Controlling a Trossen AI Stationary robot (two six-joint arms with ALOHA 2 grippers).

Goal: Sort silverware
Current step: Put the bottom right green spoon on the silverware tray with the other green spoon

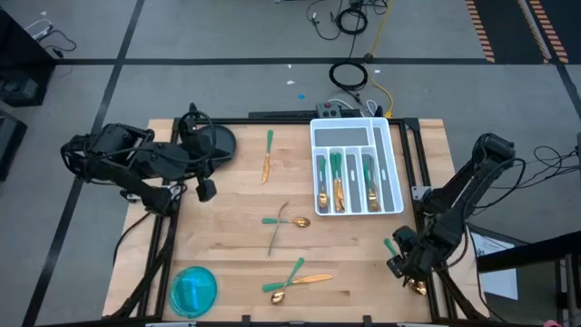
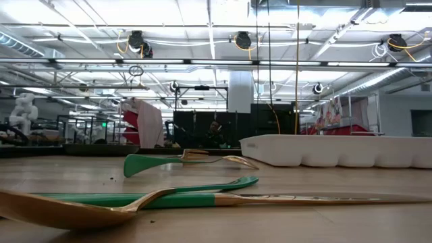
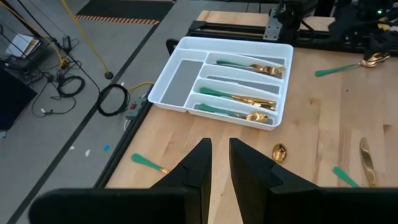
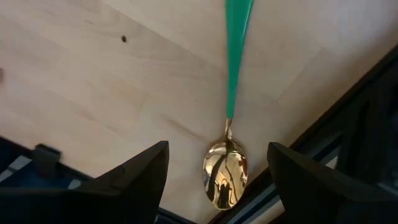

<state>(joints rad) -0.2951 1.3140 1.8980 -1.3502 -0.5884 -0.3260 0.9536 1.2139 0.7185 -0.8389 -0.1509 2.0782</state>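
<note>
The spoon (image 4: 235,74) nearest my right gripper has a teal handle and a gold bowl (image 4: 225,171). It lies flat at the table's right edge near the front corner (image 1: 404,263), with its bowl by the dark frame rail. My right gripper (image 4: 217,180) (image 1: 408,268) is open above it, a finger on either side of the bowl without touching. My left gripper (image 3: 220,149) (image 1: 206,188) waits over the table's far-left part, with only a narrow slit between its fingers. More silverware lies in the white tray (image 1: 356,168).
Loose pieces lie on the wood: one at the far middle (image 1: 268,154), a crossed pair in the centre (image 1: 283,222), and another pair near the front (image 1: 295,280) (image 2: 169,199). A blue bowl (image 1: 193,291) sits at the front left. The dark frame rail (image 4: 360,124) runs beside the spoon.
</note>
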